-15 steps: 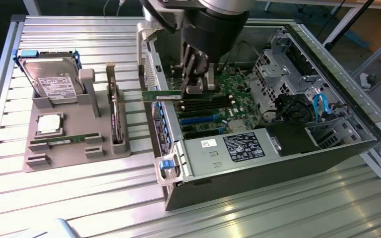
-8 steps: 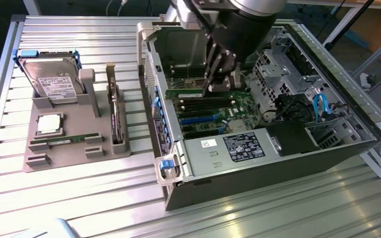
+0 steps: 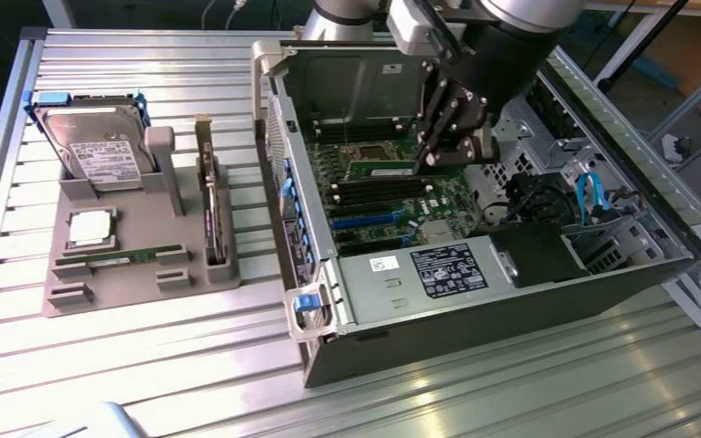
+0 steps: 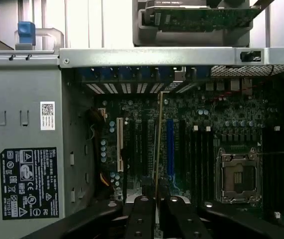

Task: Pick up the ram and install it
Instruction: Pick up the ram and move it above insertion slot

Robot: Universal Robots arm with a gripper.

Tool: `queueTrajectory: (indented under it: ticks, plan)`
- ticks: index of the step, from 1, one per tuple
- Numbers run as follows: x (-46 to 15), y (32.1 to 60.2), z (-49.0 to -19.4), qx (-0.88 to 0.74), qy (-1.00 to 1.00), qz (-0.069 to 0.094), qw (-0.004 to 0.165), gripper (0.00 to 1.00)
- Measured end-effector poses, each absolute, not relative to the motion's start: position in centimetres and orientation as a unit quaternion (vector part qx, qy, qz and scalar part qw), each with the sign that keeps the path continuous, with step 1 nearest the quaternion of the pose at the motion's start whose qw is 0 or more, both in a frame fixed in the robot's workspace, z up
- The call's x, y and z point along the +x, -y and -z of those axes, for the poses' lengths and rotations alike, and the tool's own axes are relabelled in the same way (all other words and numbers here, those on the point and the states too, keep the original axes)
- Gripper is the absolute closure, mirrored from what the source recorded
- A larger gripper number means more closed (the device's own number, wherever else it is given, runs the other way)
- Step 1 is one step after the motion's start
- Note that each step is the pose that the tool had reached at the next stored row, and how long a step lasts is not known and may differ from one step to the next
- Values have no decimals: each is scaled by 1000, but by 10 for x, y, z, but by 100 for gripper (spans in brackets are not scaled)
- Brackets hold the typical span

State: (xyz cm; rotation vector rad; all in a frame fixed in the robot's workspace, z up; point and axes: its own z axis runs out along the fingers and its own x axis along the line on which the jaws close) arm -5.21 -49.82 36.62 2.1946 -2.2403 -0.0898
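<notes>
Ribbed metal table [image 3: 120,365] is carrying one grey tray [image 3: 131,292] and one open case [image 3: 496,301]. Two sticks are showing. One ram [image 3: 381,171] is sitting pinched in the gripper [image 3: 430,160] over the motherboard [image 3: 448,196]. One spare ram [image 3: 120,258] is lying in the tray near one processor [image 3: 91,228], one drive [image 3: 95,151] and one card [image 3: 211,210].

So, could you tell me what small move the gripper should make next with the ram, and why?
Probably a short sideways shift. The gripper is shut on the ram, which hangs edge-down above the motherboard, parallel to the black slots beside the processor socket; whether it sits exactly over one I cannot tell.
</notes>
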Motion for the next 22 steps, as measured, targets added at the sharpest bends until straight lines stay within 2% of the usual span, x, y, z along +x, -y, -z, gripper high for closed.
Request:
queueTrajectory:
  ticks: [18,22]
  plan:
    - [39,498,-364,700,714,29,2,86]
    - [39,498,-364,699,714,29,2,86]
